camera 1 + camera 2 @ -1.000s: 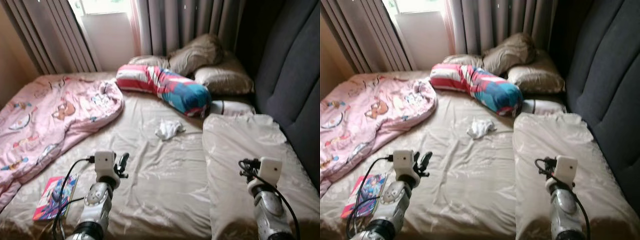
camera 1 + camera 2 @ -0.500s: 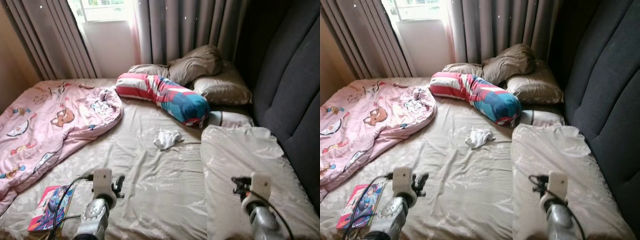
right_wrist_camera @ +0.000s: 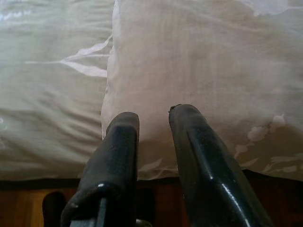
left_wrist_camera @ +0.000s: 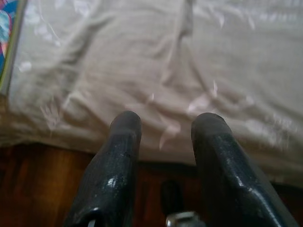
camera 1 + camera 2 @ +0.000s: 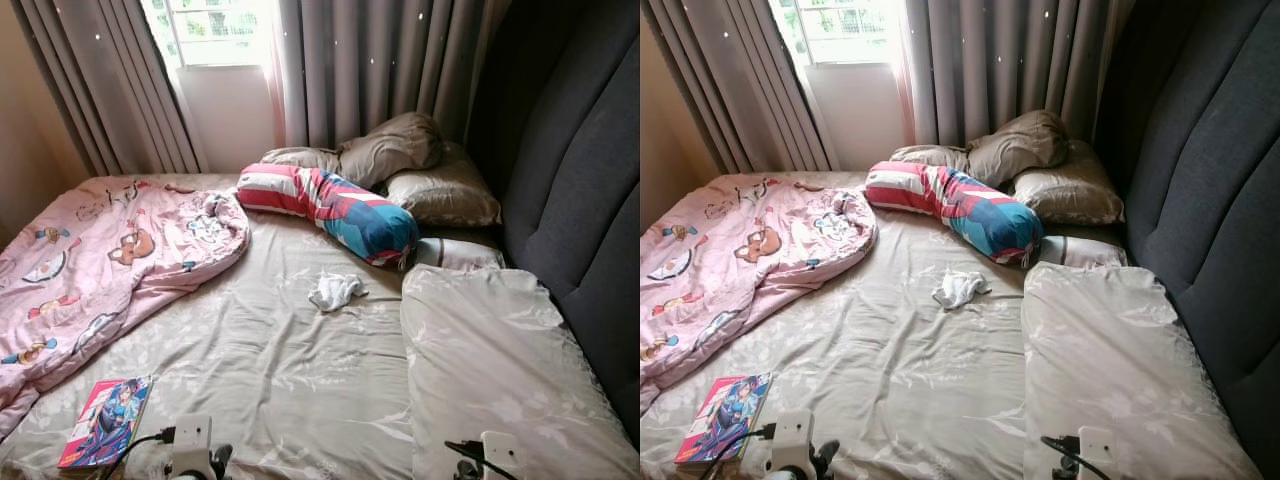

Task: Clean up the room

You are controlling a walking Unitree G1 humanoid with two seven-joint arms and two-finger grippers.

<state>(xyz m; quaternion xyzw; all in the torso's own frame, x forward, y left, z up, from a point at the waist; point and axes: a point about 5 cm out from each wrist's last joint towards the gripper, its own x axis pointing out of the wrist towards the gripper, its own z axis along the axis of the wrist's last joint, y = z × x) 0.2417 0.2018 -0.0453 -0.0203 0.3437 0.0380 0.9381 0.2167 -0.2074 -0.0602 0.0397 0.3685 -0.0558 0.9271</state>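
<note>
Right now my left gripper [image 4: 165, 127] hangs low at the near edge of the bed [image 5: 300, 380], with its two black fingers apart and nothing between them. Under it I see the wood floor [image 4: 38, 179]. My right gripper [image 3: 151, 127] is at the same near edge, in front of a big beige pillow [image 5: 490, 370], and its fingers are apart too and hold nothing.

Close to my left arm a bright book [image 5: 105, 422] lies flat on the sheet, near the corner of the bed. A pink blanket [image 5: 100, 260] with cartoon pictures is bunched up along the left side. In the middle of the bed sits a small crumpled white cloth [image 5: 335, 290], well apart from both grippers. Behind it lies a long striped bolster pillow [image 5: 340, 205] in red, white and blue. Farther back two brown pillows [image 5: 420, 165] rest by the dark headboard [image 5: 580, 200]. Grey curtains [image 5: 360, 70] and a window [image 5: 210, 25] are at the very back.
</note>
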